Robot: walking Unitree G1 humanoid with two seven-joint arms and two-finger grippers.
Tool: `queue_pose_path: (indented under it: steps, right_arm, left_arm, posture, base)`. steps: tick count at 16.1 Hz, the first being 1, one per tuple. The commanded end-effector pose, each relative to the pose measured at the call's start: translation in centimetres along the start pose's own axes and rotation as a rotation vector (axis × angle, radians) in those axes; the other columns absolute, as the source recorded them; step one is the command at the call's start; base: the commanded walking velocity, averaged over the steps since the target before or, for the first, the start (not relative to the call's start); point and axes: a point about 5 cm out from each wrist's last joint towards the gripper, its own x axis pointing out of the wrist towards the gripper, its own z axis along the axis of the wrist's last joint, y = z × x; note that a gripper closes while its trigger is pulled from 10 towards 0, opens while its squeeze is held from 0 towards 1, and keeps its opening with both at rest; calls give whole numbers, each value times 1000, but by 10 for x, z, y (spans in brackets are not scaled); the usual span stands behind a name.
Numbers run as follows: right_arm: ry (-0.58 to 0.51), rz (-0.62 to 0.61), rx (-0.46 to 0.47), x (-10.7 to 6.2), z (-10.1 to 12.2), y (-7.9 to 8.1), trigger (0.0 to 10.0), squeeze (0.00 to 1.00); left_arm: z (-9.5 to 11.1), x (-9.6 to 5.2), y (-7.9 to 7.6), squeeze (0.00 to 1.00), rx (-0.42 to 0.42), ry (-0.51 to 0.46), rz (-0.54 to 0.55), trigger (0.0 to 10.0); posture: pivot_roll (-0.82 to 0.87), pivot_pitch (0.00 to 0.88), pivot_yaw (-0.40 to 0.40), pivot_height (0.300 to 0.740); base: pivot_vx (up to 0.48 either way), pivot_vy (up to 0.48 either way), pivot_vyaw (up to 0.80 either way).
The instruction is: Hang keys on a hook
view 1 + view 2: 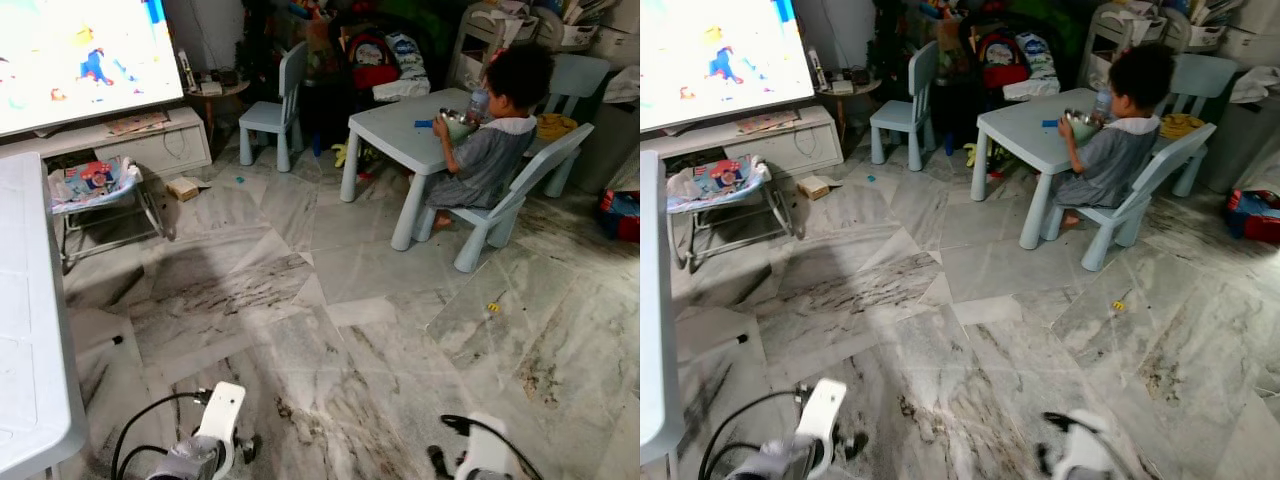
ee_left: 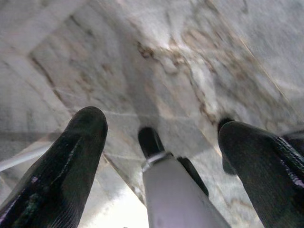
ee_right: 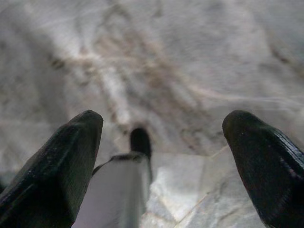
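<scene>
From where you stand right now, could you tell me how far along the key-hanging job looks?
Nothing visible settles it: I can make out no keys and no hook. Both arms hang low over the marble floor; the left end effector and right end effector have their fingers spread, holding nothing. That fits either keys already hung elsewhere or keys yet to be fetched. Ahead, a person sits at a small table.
</scene>
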Motion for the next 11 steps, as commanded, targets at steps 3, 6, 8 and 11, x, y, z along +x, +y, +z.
queue_pose_path:
  steps: [3,6,8,11]
  right_arm:
    - [28,29,-82,1,0,6,10000,0]
    - [37,38,-105,1,-1,9,10000,0]
    - [38,40,-120,1,-1,8,10000,0]
    - [39,37,-136,1,0,8,10000,0]
  left_arm:
    - [-11,-3,8,0,21,18,6,10000]
    - [-26,-7,13,0,21,39,8,10000]
    - [-31,-8,16,0,29,49,11,10000]
    - [-28,-8,16,0,41,39,8,10000]
  posture:
    - [-88,0,-34,740]
    - [-87,0,-29,740]
    - [-88,0,-26,740]
    - [-90,0,-22,740]
  base:
    - [0,-321,0]
    - [0,-382,0]
    - [0,-386,0]
    - [0,-236,0]
